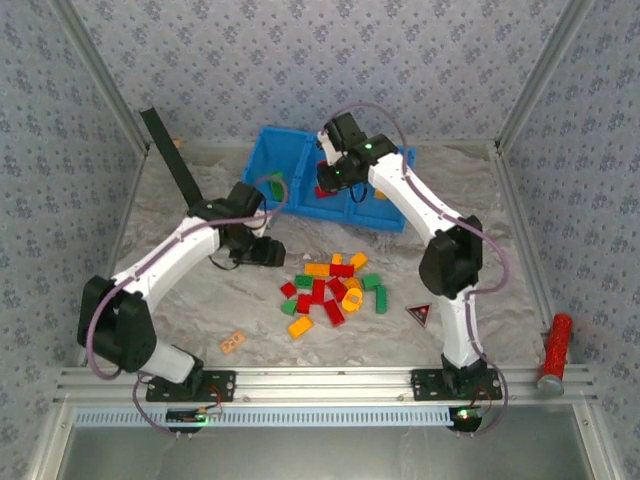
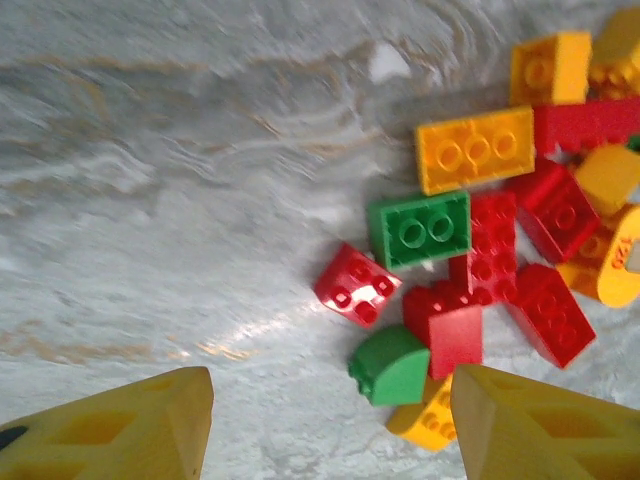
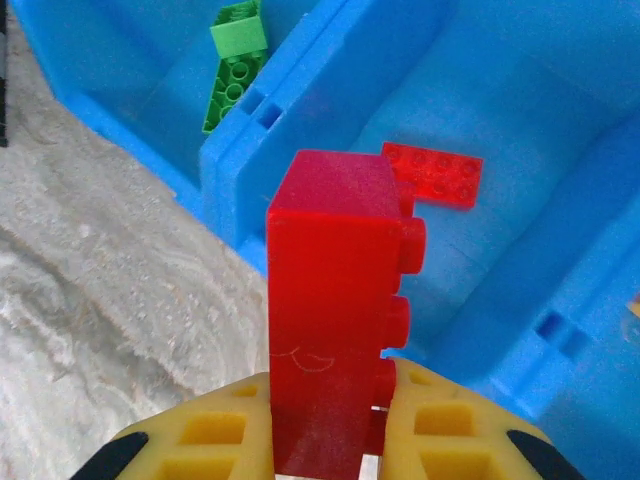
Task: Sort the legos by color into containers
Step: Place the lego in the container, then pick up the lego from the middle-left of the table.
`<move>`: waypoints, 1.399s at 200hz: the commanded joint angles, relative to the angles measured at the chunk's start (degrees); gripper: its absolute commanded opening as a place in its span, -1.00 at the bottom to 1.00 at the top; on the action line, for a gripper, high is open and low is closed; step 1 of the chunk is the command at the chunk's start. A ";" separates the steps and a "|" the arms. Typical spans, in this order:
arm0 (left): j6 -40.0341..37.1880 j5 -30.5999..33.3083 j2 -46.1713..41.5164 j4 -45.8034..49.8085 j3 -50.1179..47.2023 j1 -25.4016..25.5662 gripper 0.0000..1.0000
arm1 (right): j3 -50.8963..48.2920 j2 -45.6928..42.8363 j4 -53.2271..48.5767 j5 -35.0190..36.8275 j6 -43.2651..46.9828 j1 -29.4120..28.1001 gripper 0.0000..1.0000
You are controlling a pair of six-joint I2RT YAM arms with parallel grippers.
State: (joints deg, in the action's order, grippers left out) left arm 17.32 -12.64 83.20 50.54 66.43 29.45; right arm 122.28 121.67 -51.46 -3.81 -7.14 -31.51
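Note:
Red, green and yellow-orange legos (image 1: 330,290) lie in a loose pile mid-table. My right gripper (image 3: 328,425) is shut on a long red lego (image 3: 335,300), held upright over the middle compartment of the blue bin (image 3: 240,170). A flat red lego (image 3: 432,172) lies in that compartment and green legos (image 3: 235,60) lie in the left one. From above, the right gripper (image 1: 330,175) hangs over the bin (image 1: 265,150). My left gripper (image 2: 330,425) is open and empty just left of the pile, with a rounded green lego (image 2: 392,365) and a small red lego (image 2: 355,285) close ahead of its fingers (image 2: 130,430).
A pale orange flat piece with holes (image 1: 233,342) lies near the left arm's base. A black triangle (image 1: 418,314) sits right of the pile. A red cylinder (image 1: 553,350) rests by the right rail, and a black bar (image 1: 170,155) leans at the back left.

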 commanded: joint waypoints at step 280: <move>4.57 4.88 3.89 -14.09 -15.42 18.89 0.30 | 10.28 14.31 -1.53 -4.19 -2.47 1.05 -0.11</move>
State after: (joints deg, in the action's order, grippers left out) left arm 22.57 -8.54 85.95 36.14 51.00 48.03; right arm 133.01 140.64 -51.68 -7.53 -10.92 -29.76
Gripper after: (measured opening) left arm 0.652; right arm 0.443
